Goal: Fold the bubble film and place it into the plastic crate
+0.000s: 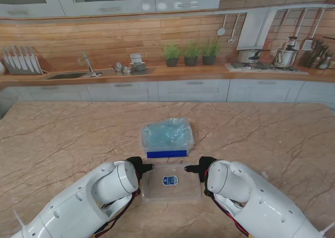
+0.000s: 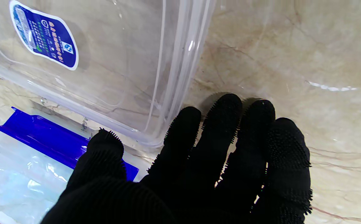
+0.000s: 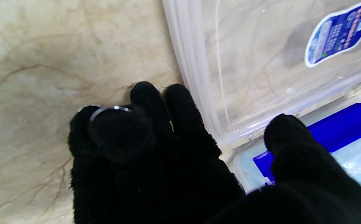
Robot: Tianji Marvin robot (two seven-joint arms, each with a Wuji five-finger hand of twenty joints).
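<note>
Marble counter [image 1: 63,138] at frame centre carries the clear plastic crate [image 1: 152,153], pale blue bubble film [image 1: 167,133] already inside, so I judge closing comes next: left hand [image 2: 199,161] and right hand [image 3: 155,149], fingers spread, empty, flank its transparent hinged lid [image 1: 171,181].

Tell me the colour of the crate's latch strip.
Blue latch strip, clearest in the left wrist view.
</note>
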